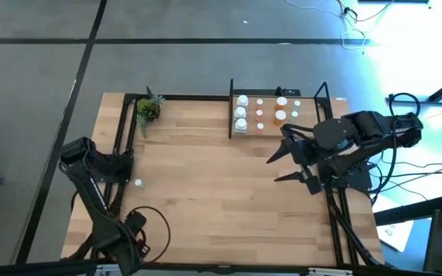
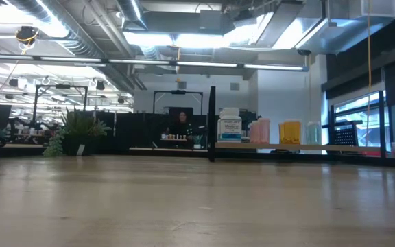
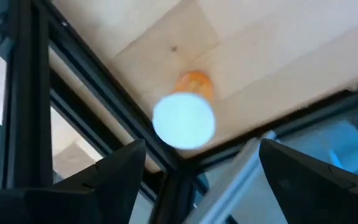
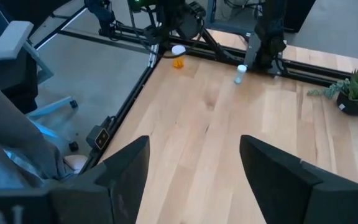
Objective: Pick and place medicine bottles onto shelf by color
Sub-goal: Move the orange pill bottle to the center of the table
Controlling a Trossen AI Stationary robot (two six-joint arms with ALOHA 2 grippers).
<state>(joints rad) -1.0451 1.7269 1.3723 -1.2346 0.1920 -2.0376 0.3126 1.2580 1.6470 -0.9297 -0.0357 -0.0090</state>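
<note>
The left tool (image 3: 191, 168) is held spread open and empty above an orange bottle (image 3: 188, 112) with a white cap, which stands on the surface (image 1: 206, 192) close to the black frame at the left arm's side; a second small pale bottle (image 1: 139, 183) stands near it. The pick-up step appears to be in hand: a lowering of the fingers around the cap and a closing would be called for next. On the shelf (image 1: 313, 123), well apart, white, pinkish, orange and green bottles are already grouped. The right tool (image 1: 294, 165), likewise open and empty, waits beside the shelf.
</note>
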